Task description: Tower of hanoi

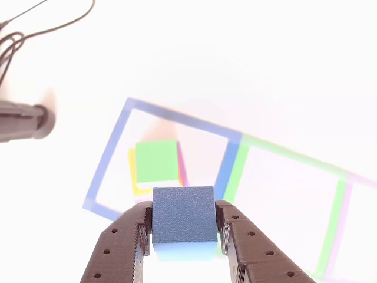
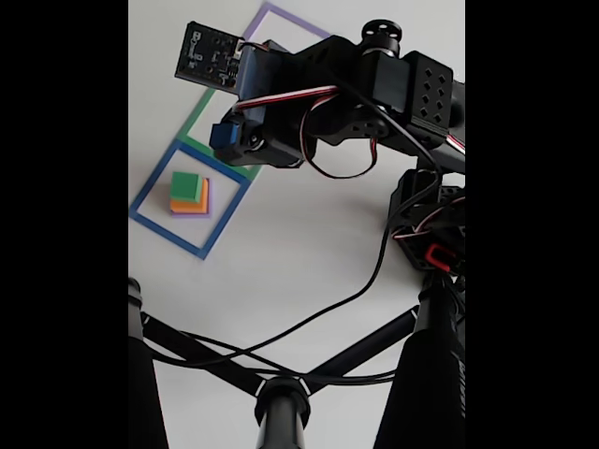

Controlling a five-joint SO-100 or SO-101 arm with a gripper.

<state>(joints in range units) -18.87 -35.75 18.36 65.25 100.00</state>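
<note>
My gripper (image 1: 184,227) is shut on a blue cube (image 1: 183,216), which hangs above the table near the edge of the blue square outline (image 1: 106,159). Inside that outline stands a stack with a green cube (image 1: 156,160) on top, an orange one under it and a purple one at the bottom. In the fixed view the blue cube (image 2: 222,137) shows at the gripper (image 2: 225,140), up and to the right of the stack: green cube (image 2: 185,185), orange cube (image 2: 187,203), purple cube (image 2: 207,198).
Green (image 1: 333,218) and purple (image 2: 281,14) square outlines lie beside the blue one. A black tripod (image 2: 281,402) with cables stands in the foreground of the fixed view. A dark cylinder (image 1: 23,121) and a cable (image 1: 35,26) lie at the left in the other view.
</note>
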